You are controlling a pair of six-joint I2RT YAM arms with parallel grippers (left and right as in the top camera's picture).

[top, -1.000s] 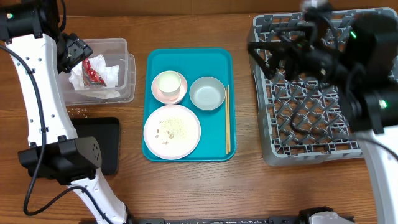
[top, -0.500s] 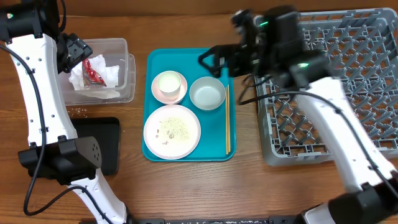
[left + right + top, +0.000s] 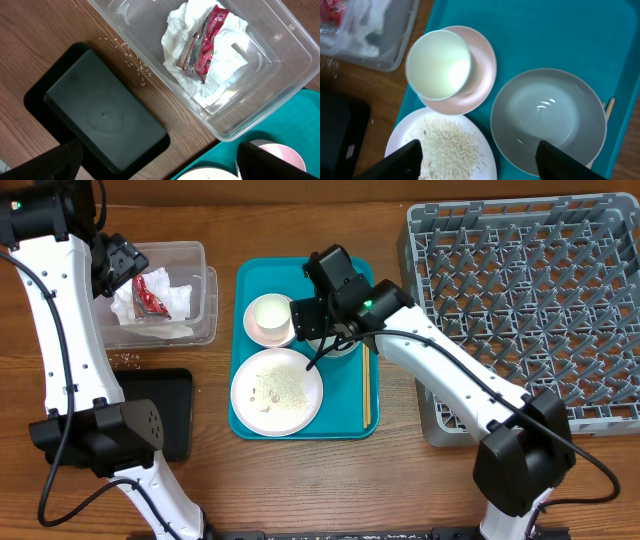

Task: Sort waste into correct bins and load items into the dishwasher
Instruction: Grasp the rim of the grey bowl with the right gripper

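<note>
- The right tool (image 3: 479,162) hangs over the teal tray (image 3: 545,30). Its two fingers (image 3: 410,160) are spread wide and grip nothing.
- The grey-white bowl (image 3: 550,120) sits upright on the tray just beneath this tool, nearer the finger at the right edge of the wrist view.
- The large white plate (image 3: 402,132) lies under the other finger, with rice (image 3: 447,142) scattered across its middle.
- Ahead of the tool, the small white cup (image 3: 438,62) stands in the small pink dish (image 3: 482,75), and the dish is just beside the plate's rim.
- The wooden chopsticks (image 3: 366,370) lie along the tray's edge beyond the bowl, on the tool's side that faces the grey dish rack (image 3: 520,300).
- The rack stands well apart from the tool on the counter (image 3: 300,480).
- The left tool (image 3: 160,167) is also wide open and holds nothing.
- It hovers by the corner of the clear tub (image 3: 260,100).
- That tub, ahead of the left tool, holds crumpled white napkins (image 3: 220,65) with the small red wrapper (image 3: 205,45) lying on top.
- The black tray (image 3: 100,115) lies below the left tool, toward the finger at the left of its view.
- Loose rice grains (image 3: 135,62) dot the counter between the black tray and the tub.
</note>
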